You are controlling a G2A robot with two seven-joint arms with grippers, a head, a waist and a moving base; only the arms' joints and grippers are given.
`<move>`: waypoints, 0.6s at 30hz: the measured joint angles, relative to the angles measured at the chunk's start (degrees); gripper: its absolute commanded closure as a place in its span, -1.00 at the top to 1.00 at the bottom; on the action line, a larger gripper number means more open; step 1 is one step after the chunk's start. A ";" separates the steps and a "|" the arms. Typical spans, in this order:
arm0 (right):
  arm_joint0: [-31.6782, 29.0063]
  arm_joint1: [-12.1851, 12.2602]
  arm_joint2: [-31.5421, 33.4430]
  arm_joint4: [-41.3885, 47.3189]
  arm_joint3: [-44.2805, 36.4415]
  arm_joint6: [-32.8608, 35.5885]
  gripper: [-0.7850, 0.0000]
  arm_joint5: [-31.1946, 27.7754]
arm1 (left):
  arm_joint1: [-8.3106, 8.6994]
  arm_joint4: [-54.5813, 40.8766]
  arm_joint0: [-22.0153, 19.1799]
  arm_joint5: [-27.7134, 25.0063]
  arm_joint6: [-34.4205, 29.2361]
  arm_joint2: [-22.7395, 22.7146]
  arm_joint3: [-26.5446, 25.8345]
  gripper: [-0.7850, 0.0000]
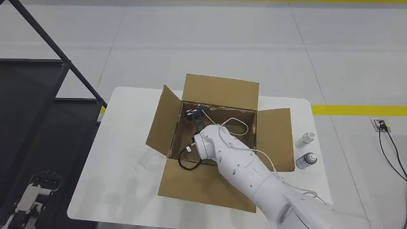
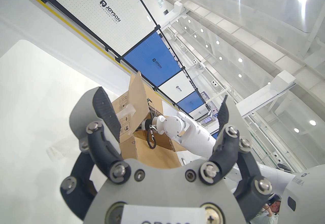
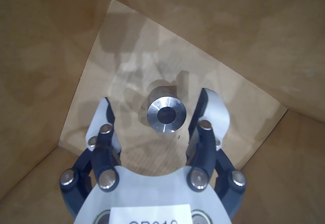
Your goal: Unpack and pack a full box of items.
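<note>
One brown cardboard box (image 1: pixel 219 92) sits on the white table (image 1: pixel 127 146), all four flaps splayed. Two small bottles stand beside one flap, a white bottle (image 1: pixel 306 139) and a grey bottle (image 1: pixel 306 160), both too small to read further. Inside the box there's one shiny metal cylinder (image 3: pixel 166 115) upright on the floor. The right claw (image 3: pixel 156 98) is released, a finger on either side of it, not touching. The white arm (image 1: pixel 241 165) hides part of the box's interior from above. The left claw (image 2: pixel 162 98) is spread, gripping nothing, well apart from the box.
</note>
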 measured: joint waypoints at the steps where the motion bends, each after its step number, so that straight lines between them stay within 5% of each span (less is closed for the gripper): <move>1: -0.10 0.03 0.17 -0.51 -0.13 -0.48 0.95 0.16 | 0.00 0.00 0.00 0.00 0.00 0.00 0.00 1.00; 10: -4.52 4.10 3.66 -7.48 -11.47 -1.71 1.00 3.36 | 0.00 0.00 0.00 0.00 0.00 0.00 0.00 1.00; 18: -22.16 14.95 16.10 -26.52 -46.42 7.12 1.00 6.21 | 0.00 0.00 0.00 0.00 0.00 0.00 0.00 1.00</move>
